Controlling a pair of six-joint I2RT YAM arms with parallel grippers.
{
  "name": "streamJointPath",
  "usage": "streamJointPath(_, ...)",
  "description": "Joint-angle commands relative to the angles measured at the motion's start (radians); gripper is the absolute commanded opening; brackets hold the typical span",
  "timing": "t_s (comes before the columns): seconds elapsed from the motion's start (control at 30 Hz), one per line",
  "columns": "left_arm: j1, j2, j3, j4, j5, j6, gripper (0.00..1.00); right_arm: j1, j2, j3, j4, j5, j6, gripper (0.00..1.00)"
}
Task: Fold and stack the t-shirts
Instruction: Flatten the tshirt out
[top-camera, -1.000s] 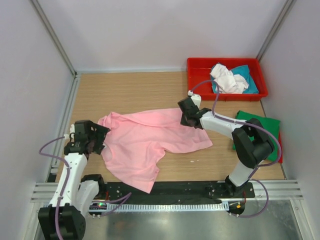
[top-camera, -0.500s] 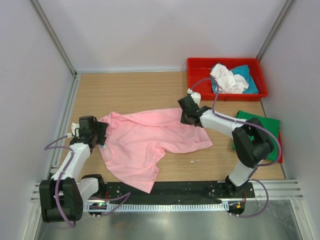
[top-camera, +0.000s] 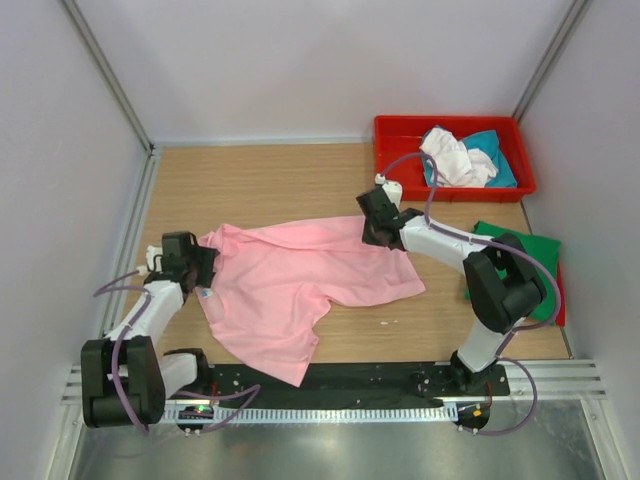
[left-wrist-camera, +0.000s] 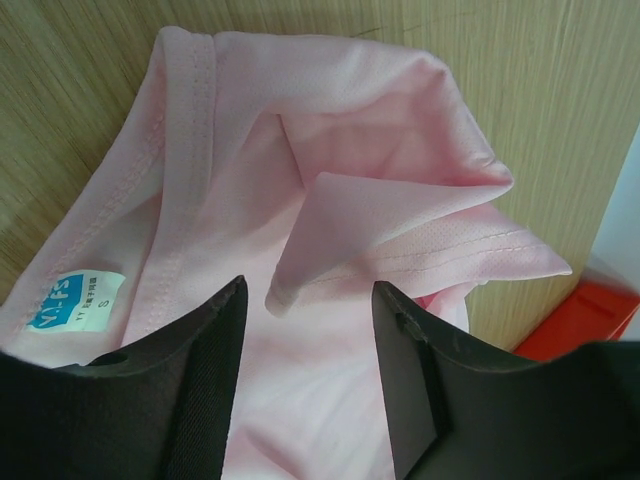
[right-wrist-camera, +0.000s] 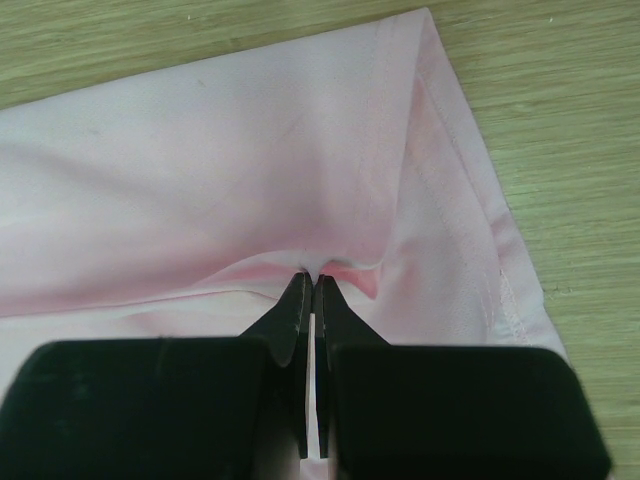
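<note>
At the left edge of the table, the left gripper sits low over the wood, closing, jaws about half open and nothing held. A loose flap of the pink t-shirt lies right between its fingers. Judgement: it is lined up there to bite that flap, so the shirt can be pulled flat from this side. The white and blue size label shows just beside the left finger, with a stitched hem running past it, so this end looks like the neck or a hem turned inside up; cannot tell which.

The shirt lies mid-table, between the two arms, not folded yet. It is spread but crooked, rumpled at the left edge, with one lobe hanging toward the near edge and long soft creases across it. The cloth is thin and matte and bunches easily.

At the shirt's far right corner, the right gripper is clenched on a small pinch of pink cloth, which puckers up at the tips. Judgement: it holds that corner as the anchor for stretching or folding.

Further right, the red tray holds a crumpled white t-shirt and a teal t-shirt. A green t-shirt lies flat, well apart from the pink one; judgement: that is the stack spot
</note>
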Motion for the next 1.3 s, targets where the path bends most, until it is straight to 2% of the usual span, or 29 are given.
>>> streamJointPath(0.0,0.0,0.006,-0.016,0.043,-0.008,-0.004,0.54,-0.006,0.005,0.05,0.001,0.024,-0.014,0.01)
streamJointPath(0.3,0.003,0.049,-0.037,0.106,-0.014,-0.001,0.36,-0.018,0.015,0.078,-0.007,0.03,-0.027,0.01)
streamJointPath(0.33,0.003,0.054,-0.034,0.104,-0.015,-0.001,0.29,-0.018,0.015,0.079,-0.01,0.032,-0.029,0.01)
streamJointPath(0.43,0.001,0.06,-0.024,0.107,-0.015,0.008,0.18,-0.019,0.013,0.087,-0.01,0.033,-0.03,0.01)
streamJointPath(0.5,0.003,0.064,-0.011,0.109,-0.026,0.019,0.14,-0.024,0.018,0.096,-0.013,0.036,-0.032,0.01)
streamJointPath(0.57,0.004,0.069,0.005,0.107,-0.03,0.029,0.0,-0.027,0.021,0.108,-0.014,0.038,-0.035,0.01)
streamJointPath(0.67,0.033,0.072,0.039,0.103,-0.011,0.078,0.0,-0.035,0.018,0.133,-0.028,0.043,-0.049,0.01)
streamJointPath(0.77,0.053,0.057,0.165,0.009,0.005,0.193,0.0,-0.044,-0.004,0.176,-0.053,0.049,-0.075,0.01)
streamJointPath(0.97,0.057,0.031,0.539,-0.233,0.005,0.494,0.0,-0.087,-0.074,0.316,-0.103,0.041,-0.167,0.01)
streamJointPath(1.1,0.069,0.041,0.78,-0.35,0.055,0.601,0.0,-0.108,-0.094,0.496,-0.19,0.049,-0.236,0.01)
streamJointPath(1.27,0.072,0.06,1.103,-0.425,0.115,0.689,0.01,-0.115,-0.156,0.686,-0.22,0.081,-0.316,0.01)
